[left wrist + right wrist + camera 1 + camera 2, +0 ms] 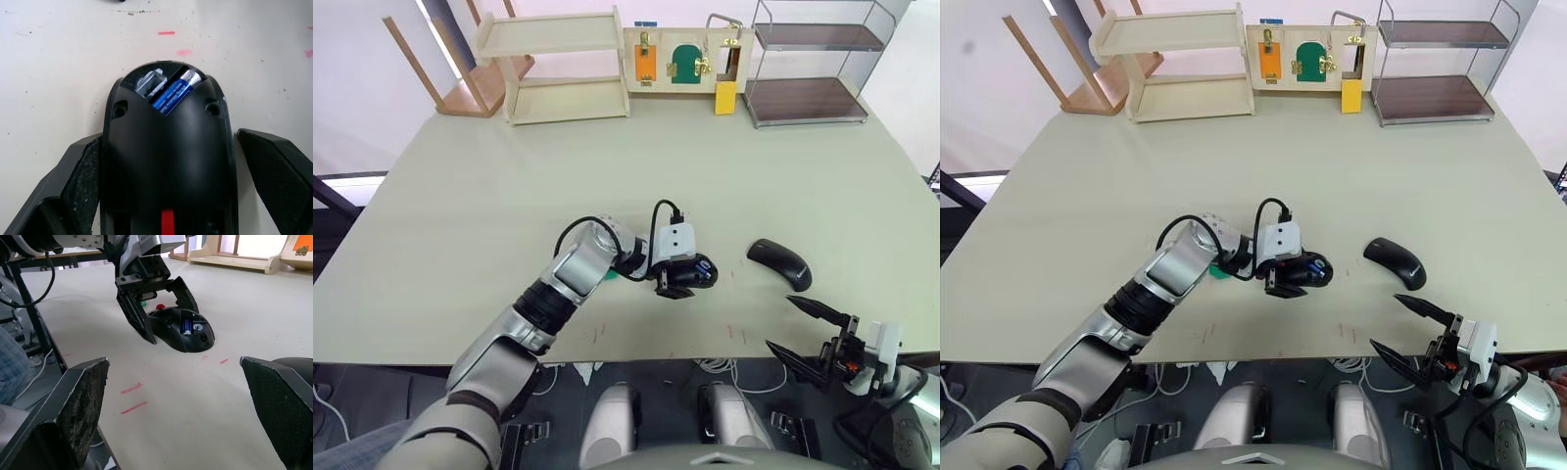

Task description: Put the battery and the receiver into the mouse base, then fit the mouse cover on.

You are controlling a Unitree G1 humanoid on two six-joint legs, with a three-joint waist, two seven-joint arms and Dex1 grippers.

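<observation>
The jaws of the left gripper are standing spread on either side of the black oval mouse base with its red strip, with a gap showing between each finger and the body in the left wrist view, so they are bracketing it rather than clamping it. The base is sitting on the pale beige desk near its front edge. The small blue cylindrical battery is lying in its recess at the open end of the base, so that step looks done. A pale, shiny part is sitting in the slot just beside it, but whether that is the receiver I cannot tell. The smooth glossy all-black mouse cover is resting on the desk off to the base's right, apart from it, not yet fitted. The right gripper is hanging at the desk's front edge near the cover, jaws spread wide and carrying nothing. Fitting the cover is what remains.
</observation>
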